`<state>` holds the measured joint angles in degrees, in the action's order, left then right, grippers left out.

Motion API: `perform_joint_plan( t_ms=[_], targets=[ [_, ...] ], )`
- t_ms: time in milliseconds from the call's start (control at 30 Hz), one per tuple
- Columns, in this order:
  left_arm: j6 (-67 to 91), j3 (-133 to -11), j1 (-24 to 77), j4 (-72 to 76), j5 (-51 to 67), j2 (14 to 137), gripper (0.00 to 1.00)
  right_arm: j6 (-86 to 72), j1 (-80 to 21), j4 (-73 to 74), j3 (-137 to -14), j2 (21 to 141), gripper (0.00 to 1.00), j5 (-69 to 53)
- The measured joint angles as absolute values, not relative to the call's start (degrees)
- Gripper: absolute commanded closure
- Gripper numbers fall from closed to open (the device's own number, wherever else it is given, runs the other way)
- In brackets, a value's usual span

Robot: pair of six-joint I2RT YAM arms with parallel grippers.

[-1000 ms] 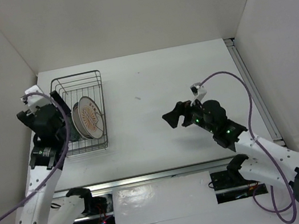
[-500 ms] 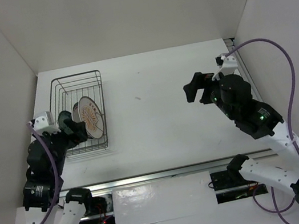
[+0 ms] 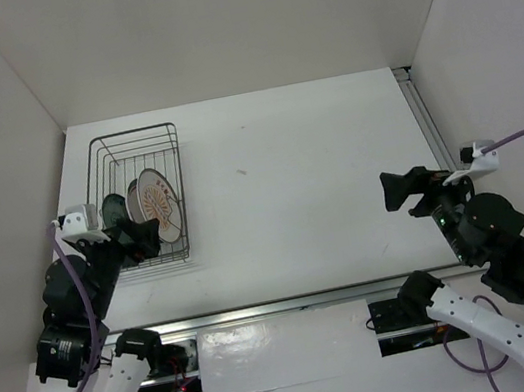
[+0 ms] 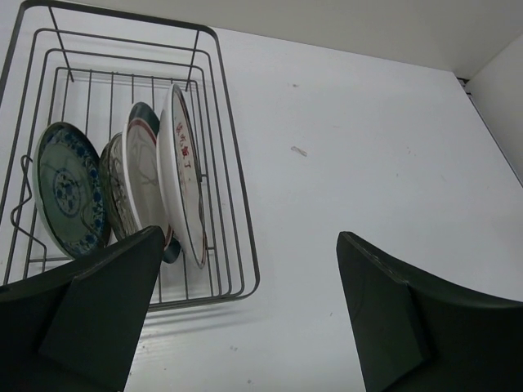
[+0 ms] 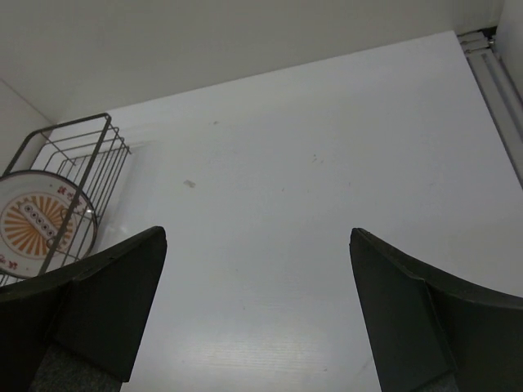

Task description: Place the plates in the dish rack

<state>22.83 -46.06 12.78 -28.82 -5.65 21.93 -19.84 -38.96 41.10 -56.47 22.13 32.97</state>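
Four plates stand on edge between the tines of the dish rack, at the far left of the tabletop, and no plate lies outside it. The left fingers and right fingers are spread apart and hold nothing. The loading looks finished.

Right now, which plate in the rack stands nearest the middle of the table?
The cream plate with the orange sunburst; the other three stand behind it.
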Motion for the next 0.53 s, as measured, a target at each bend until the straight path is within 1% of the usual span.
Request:
perform_joint_plan(
  t_ms=[100, 367, 533],
  targets=[
    [22.8, -46.1, 13.5, -28.8, -5.6, 22.0, 0.00, -19.9, -39.6, 41.2, -56.5, 21.8, 0.00, 35.0],
    [22.8, -46.1, 13.6, -29.0, -5.7, 22.0, 0.00, -19.9, -39.7, 41.3, -56.5, 32.2, 0.00, 35.9],
    [22.8, -46.1, 13.6, -29.2, -5.7, 22.0, 0.00, -19.9, -39.8, 41.3, -56.7, 34.0, 0.00, 36.1]
  ],
)
